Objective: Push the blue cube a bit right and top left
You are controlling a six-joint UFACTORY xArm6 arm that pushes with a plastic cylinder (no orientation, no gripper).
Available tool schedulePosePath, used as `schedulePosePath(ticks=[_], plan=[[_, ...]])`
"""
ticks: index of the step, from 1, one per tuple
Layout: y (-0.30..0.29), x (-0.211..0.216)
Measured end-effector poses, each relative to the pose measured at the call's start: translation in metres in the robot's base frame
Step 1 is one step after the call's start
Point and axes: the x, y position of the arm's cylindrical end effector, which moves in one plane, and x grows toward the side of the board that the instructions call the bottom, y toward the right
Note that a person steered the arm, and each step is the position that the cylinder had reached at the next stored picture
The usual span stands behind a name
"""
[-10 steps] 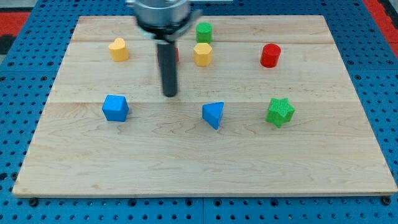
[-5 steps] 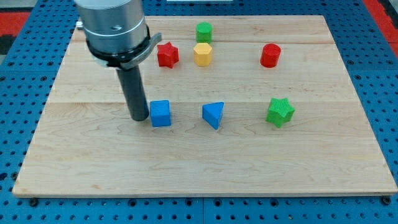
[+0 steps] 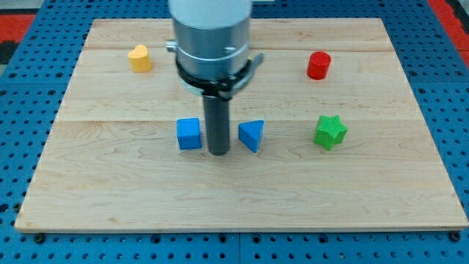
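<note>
my tip [image 3: 218, 152] stands on the wooden surface [image 3: 110, 191] between the blue cube [image 3: 189, 134] and the blue wedge [image 3: 251, 135], just beside both (no hand here, only a rod). risk: swinging right would knock the wedge, and the cube goes nowhere.

I work in a lab-style test setup: a pale wooden bench [image 3: 242, 198] lies on a blue pegboard base [image 3: 15, 147] full of evenly spaced holes, and small coloured plastic blocks sit scattered across the bench around my rod.
</note>
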Motion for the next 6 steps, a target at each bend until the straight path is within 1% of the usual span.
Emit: schedulePosePath(ticks=[1,6], plan=[[-0.013,-0.007],[-0.015,-0.026]])
